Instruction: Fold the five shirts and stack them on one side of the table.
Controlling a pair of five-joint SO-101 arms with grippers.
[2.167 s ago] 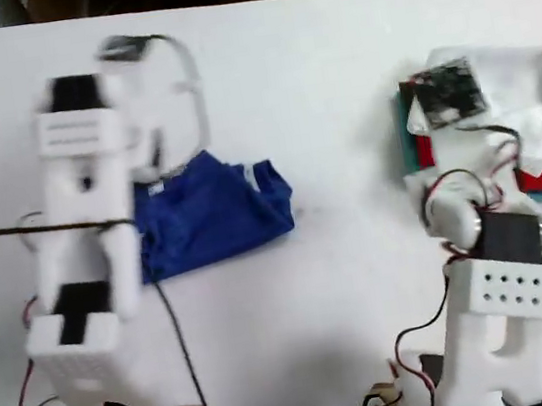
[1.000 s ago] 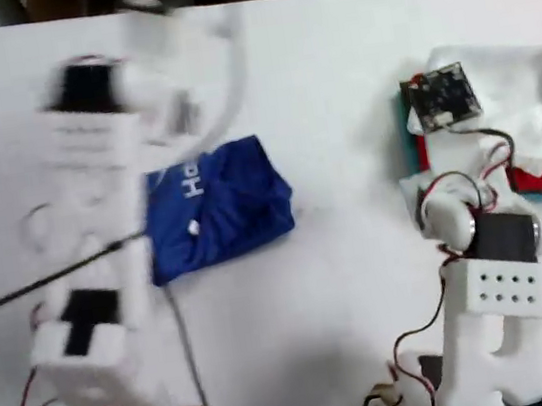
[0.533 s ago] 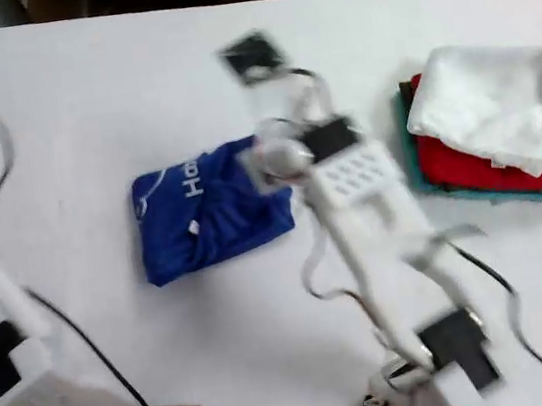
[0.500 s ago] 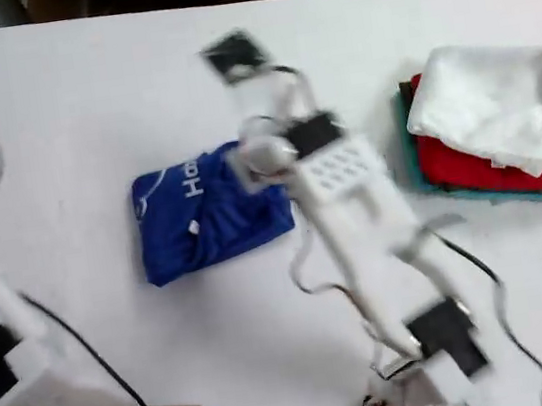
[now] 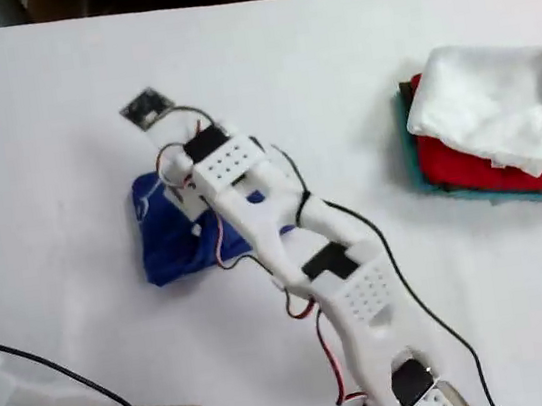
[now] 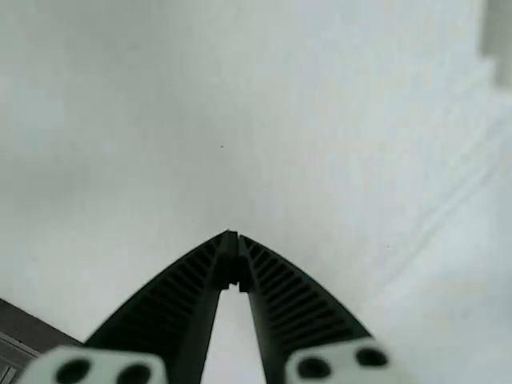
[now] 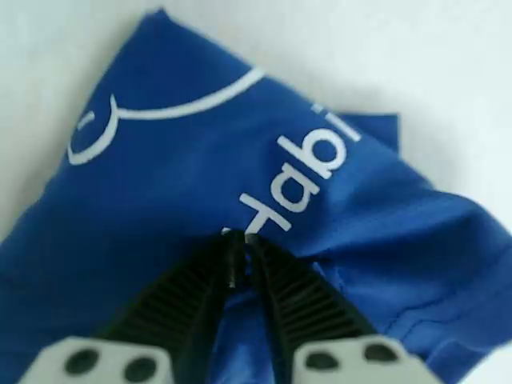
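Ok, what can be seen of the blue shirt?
The blue shirt is soft cloth, folded into a rough, wrinkled bundle with white lettering and a white curved line on top. It lies on the white table, left of centre in the high view, apart from the stack of folded shirts at the right. The right arm lies across it and hides part of it; its jaws are shut, tips down on the fabric by the lettering. Whether they pinch cloth cannot be told.

Bright, even light falls on the table [image 5: 48, 123], probably from overhead, since my right arm [image 5: 359, 292] casts only a faint, soft shadow. Under my left pincer [image 6: 232, 260] the tabletop glares pale and featureless. The blue shirt [image 7: 160, 184] is evenly lit, its folds shaded.
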